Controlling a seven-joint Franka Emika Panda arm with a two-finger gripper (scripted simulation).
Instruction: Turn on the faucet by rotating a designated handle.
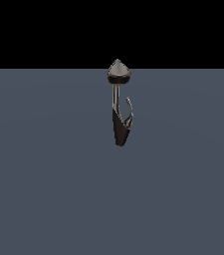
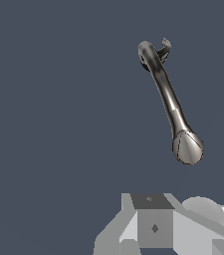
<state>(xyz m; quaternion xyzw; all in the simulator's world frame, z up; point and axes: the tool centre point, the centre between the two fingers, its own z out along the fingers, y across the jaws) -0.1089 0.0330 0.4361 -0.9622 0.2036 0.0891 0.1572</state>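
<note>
The handle (image 1: 129, 110) hooks off the faucet (image 1: 119, 107) on the exterior view's right, apparently well apart from the gripper (image 2: 156, 226), whose jaw state I cannot tell.

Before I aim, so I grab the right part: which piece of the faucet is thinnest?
The handle, a curved silvery hook off the black body, slimmer than the stem.

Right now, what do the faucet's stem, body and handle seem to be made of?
The faucet's stem looks like polished metal: bright streaks run along it. The body looks matte black, plastic or coated metal; unclear. The handle looks like thin silvery-grey metal, with a duller shine.
</note>
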